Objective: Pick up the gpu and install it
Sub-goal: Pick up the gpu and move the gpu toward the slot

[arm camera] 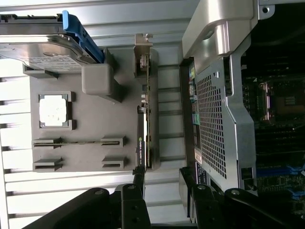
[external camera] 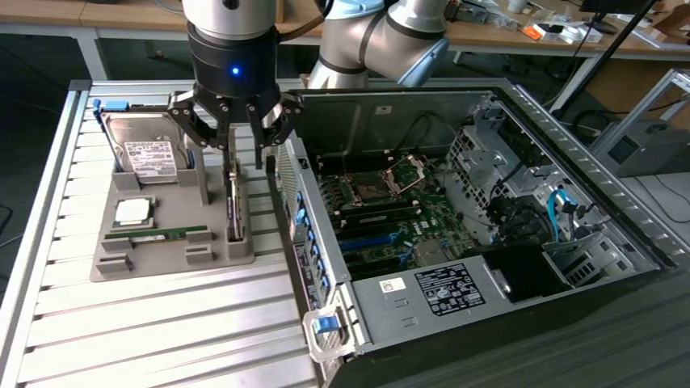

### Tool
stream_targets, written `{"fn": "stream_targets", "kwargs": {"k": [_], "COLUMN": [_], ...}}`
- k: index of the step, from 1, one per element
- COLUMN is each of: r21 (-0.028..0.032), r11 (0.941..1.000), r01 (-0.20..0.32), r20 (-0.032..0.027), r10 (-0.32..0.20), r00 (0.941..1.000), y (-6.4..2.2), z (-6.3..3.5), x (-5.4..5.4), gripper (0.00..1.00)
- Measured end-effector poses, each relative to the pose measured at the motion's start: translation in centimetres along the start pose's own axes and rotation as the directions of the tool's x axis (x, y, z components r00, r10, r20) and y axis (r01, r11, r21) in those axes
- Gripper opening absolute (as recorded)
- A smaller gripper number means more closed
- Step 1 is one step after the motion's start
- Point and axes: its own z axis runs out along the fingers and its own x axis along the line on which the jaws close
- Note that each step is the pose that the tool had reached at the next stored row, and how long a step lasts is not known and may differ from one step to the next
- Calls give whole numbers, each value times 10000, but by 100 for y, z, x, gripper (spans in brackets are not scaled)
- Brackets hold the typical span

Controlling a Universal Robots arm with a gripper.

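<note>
The gpu (external camera: 234, 204) stands on edge in a slot along the grey holder tray (external camera: 161, 260), on the side nearest the computer case. It is a thin dark card. In the wrist view the gpu (arm camera: 145, 129) is edge-on, with its silver bracket (arm camera: 142, 51) at one end. My gripper (external camera: 237, 139) hangs just above the card's near end, away from the bracket, open, with nothing between its black fingers. In the wrist view the gripper (arm camera: 161, 190) straddles the line of the card, and one finger (arm camera: 136, 191) sits close over the card's edge.
The tray also holds a silver hard drive (external camera: 147, 150) in a blue carrier, a processor chip (external camera: 132, 212) and a green memory stick (external camera: 160, 234). The open computer case (external camera: 464, 218) lies right beside the tray, its perforated wall (arm camera: 212, 124) close to the gpu. Ribbed aluminium table (external camera: 161, 331) underneath.
</note>
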Motion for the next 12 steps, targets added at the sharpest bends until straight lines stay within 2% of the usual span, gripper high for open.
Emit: {"fn": "stream_targets", "kwargs": {"k": [12], "r21": [0], "r11": [10000], "r01": [0], "r20": [0], "r10": [0], "r00": [10000], "y": [-1], "z": [29], "x": [1], "gripper": [42]}}
